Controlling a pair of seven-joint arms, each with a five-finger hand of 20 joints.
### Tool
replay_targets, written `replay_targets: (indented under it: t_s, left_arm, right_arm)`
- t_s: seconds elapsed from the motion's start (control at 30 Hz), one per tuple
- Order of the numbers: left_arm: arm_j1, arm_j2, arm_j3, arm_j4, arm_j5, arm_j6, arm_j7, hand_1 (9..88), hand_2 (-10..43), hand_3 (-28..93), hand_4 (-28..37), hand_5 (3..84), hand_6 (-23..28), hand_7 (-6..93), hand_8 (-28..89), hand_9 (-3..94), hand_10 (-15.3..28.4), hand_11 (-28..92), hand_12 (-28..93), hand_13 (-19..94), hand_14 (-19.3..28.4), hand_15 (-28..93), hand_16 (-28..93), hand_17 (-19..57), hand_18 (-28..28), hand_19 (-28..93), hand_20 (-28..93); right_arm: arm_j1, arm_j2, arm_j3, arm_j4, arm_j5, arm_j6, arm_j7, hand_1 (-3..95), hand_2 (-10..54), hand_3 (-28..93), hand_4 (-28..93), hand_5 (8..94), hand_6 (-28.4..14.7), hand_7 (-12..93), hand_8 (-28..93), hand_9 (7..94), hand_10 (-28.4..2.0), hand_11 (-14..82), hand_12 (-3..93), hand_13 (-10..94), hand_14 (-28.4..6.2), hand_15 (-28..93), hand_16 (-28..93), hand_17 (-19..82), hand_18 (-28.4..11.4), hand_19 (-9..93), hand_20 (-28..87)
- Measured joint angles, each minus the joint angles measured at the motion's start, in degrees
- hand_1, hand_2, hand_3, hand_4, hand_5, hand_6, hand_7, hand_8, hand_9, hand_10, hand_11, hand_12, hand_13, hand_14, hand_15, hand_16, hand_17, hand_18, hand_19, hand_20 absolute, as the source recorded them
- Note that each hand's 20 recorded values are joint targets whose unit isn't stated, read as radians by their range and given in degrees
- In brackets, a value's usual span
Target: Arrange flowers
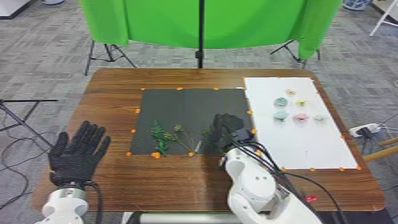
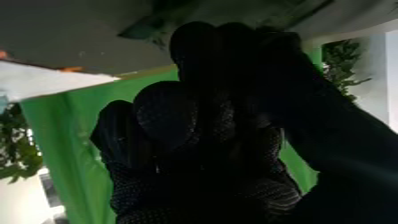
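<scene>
Right hand (image 1: 229, 126) lies near a sprig (image 1: 179, 129) whose head slants away leftward.

Right hand (image 2: 209, 155), black glove, close by dark mat (image 2: 89, 47). Green leaf (image 2: 142, 27) near it, blurred. Orange tape (image 2: 71, 69) at mat's right edge; white sheet (image 2: 40, 82) right of that. Green cloth (image 2: 71, 117) hangs far, beyond both. Foliage (image 2: 345, 60) left and right of it.

Small flower heads (image 1: 300, 117): I count six
Green stems (image 1: 160, 135): at least two, I can't tell exactly
White sheet (image 1: 284, 145): one
Dark mat (image 1: 195, 105): one
Table (image 1: 169, 185): one
</scene>
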Motion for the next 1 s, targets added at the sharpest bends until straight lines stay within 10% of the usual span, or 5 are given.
replay_targets:
  t_s: [0.77, 1.0]
  left_arm:
    - [-0.3, 0.12, -0.07, 0.40, -0.62, 0.04, -0.64, 26.0, 15.2, 77, -28.3, 49.6, 11.0, 17.5, -10, 42.5, 16.4, 26, 11, 31, 16.3, 40, -8, -8.2, 14.2, 37, 13]
    - [-0.1, 0.06, -0.08, 0.34, -0.79, 0.11, -0.55, 26.1, 15.3, 77, -28.3, 49.6, 11.0, 17.5, -10, 42.5, 16.4, 26, 11, 31, 16.3, 40, -8, -8.2, 14.2, 36, 13]
  right_arm:
    - [-3.1, 2.0, 2.8, -3.3, 1.6, 7.8, -0.6, 30.9, -0.3, 80, -22, 71.2, -7.0, 40, -14, 69.1, -22.1, 42.1, 23.6, 64, -18.9, 79, 27, 37, -28.4, 93, 62]
    - [-5.6, 3.0, 5.2, -11.1, 10.5, 0.3, -2.2, 29.9, 3.9, 78, -21, 76.2, -6.8, 30, -12, 73.2, -21.9, 40.7, 24.8, 66, -19.3, 78, 29, 37, -28.4, 93, 61]
